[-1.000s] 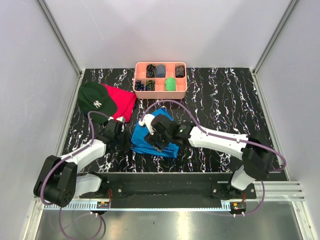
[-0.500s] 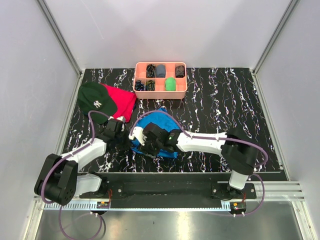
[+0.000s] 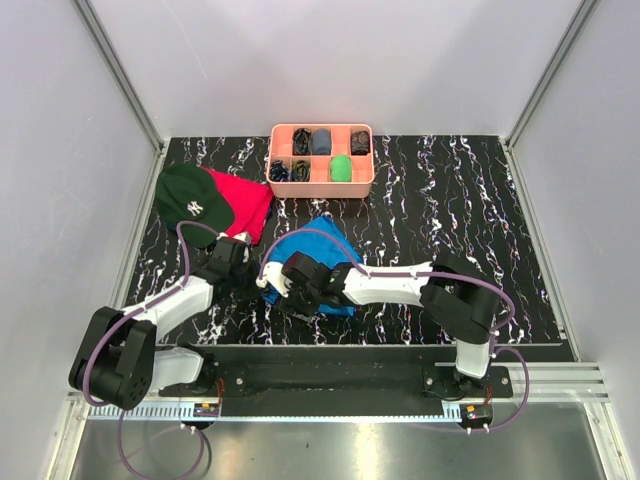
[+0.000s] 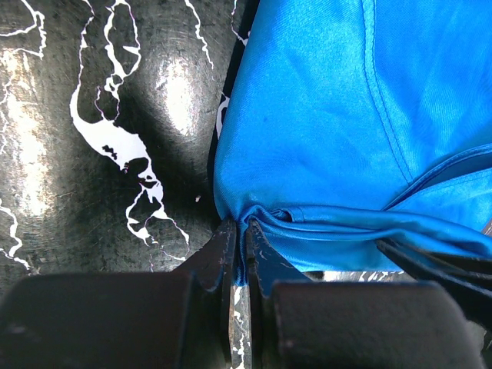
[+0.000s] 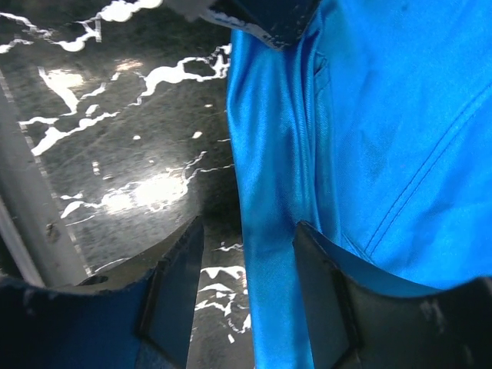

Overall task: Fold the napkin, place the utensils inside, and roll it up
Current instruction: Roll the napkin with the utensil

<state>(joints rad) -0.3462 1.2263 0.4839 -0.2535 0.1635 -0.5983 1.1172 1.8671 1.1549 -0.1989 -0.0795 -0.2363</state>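
Left wrist view: the left gripper (image 4: 240, 234) has its fingers pressed tight together. They pinch one small corner of the napkin (image 4: 307, 115).
Right wrist view: the right gripper (image 5: 246, 284) has its fingers spread apart. A folded edge of the napkin runs between them, and it does not look squeezed.
Napkin: bright blue and bunched up, not flat. It lies on the table (image 3: 450, 200) close to the near edge, a bit left of the middle, between the two grippers.
Utensils: I cannot see any.
Left edge of the table: a red cloth (image 3: 250, 200) with a green cap (image 3: 190, 200) partly on top of it.
Far edge of the table: a pink tray (image 3: 320, 189) in the middle, with small things in its boxes.
What could go wrong: the left pinch holds only a tiny bit of cloth, so a hard tug from the other side could pull it out. The right fingers could grab too many layers, and then the fold would come out lumpy and crooked.
Count: two grippers, one napkin, one red cloth, one cap, one tray, no utensils in sight.
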